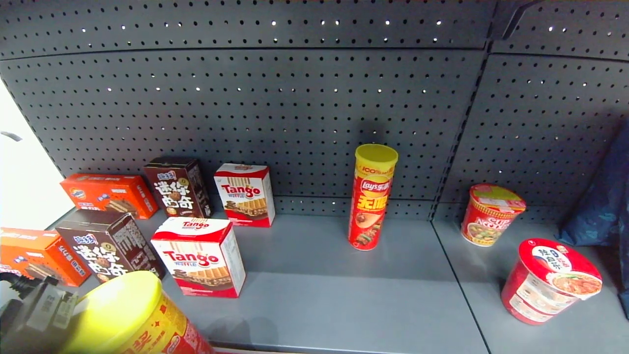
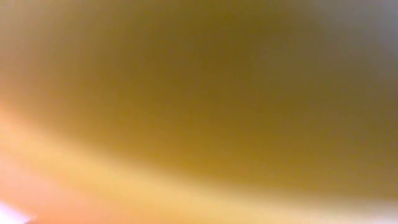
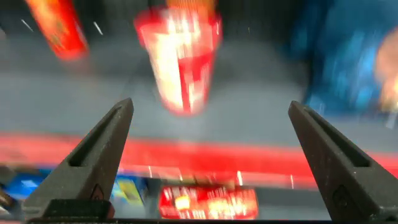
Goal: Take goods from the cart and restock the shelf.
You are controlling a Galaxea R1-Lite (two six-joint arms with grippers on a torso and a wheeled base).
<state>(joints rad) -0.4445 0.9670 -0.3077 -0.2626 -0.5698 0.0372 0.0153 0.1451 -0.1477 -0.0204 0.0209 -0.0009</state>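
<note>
Chip can (image 1: 123, 314) clamped in left pincer (image 1: 51, 309) | right pincer (image 3: 210, 104) wide open, empty | facing noodle cup (image 3: 180, 62)

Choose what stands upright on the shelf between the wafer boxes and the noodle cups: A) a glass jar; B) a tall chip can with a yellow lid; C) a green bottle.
B: the tall chip can, yellow lid on top, stands upright on the shelf between a wafer box and a noodle cup.

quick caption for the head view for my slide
Left hand holding a yellow-lidded chip can before a shelf stocked with snack boxes, a standing chip can and two noodle cups.
</note>
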